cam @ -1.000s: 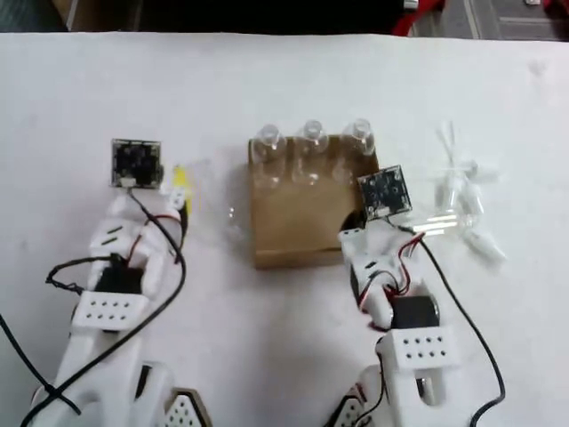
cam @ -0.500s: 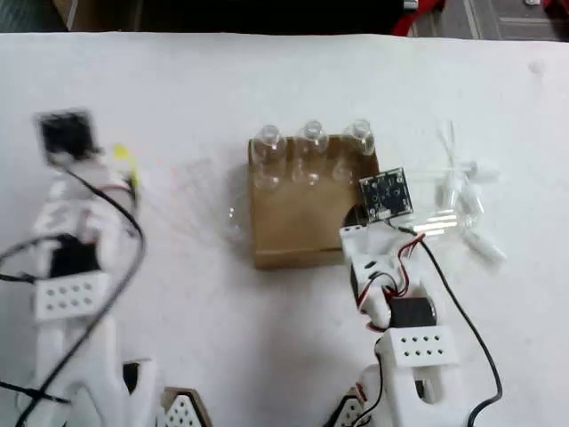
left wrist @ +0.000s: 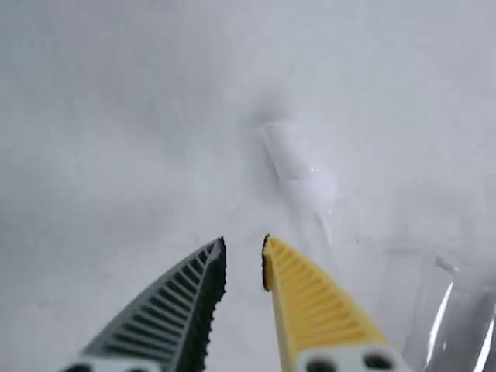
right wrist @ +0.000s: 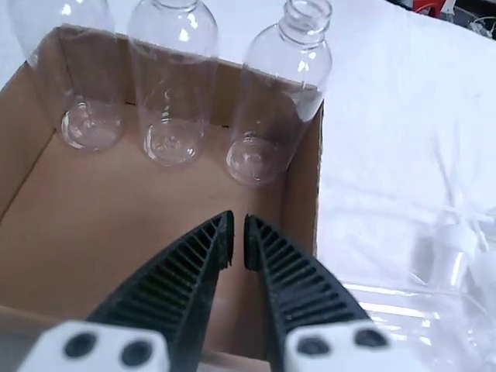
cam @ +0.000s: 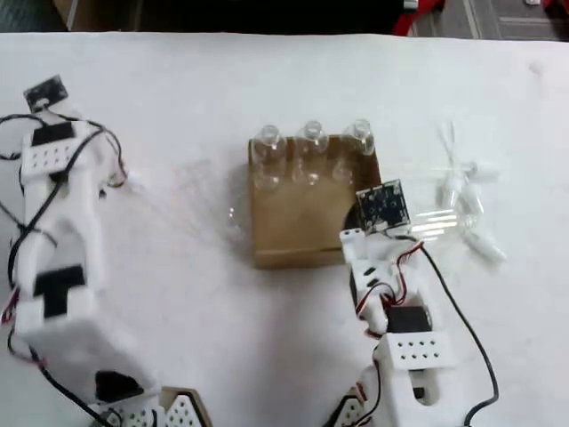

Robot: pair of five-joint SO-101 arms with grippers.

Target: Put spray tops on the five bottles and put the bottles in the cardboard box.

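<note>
Inside cardboard box (cam: 293, 233), three clear bottles (cam: 310, 144), upright, far wall

The box (cam: 298, 236) is plain brown cardboard on a white worktop (cam: 267, 80); the bottles (cam: 311, 142) are clear and colourless, and the spray tops (cam: 462, 200) are clear with whitish parts. The left gripper (left wrist: 243, 257) has one dark grey finger and one yellow finger, both ridged crosswise, while the right gripper (right wrist: 238, 232) is black with the same ridging. The arms (cam: 413, 351) are white with black blocks and carry red and black wires (cam: 449, 294).
</note>
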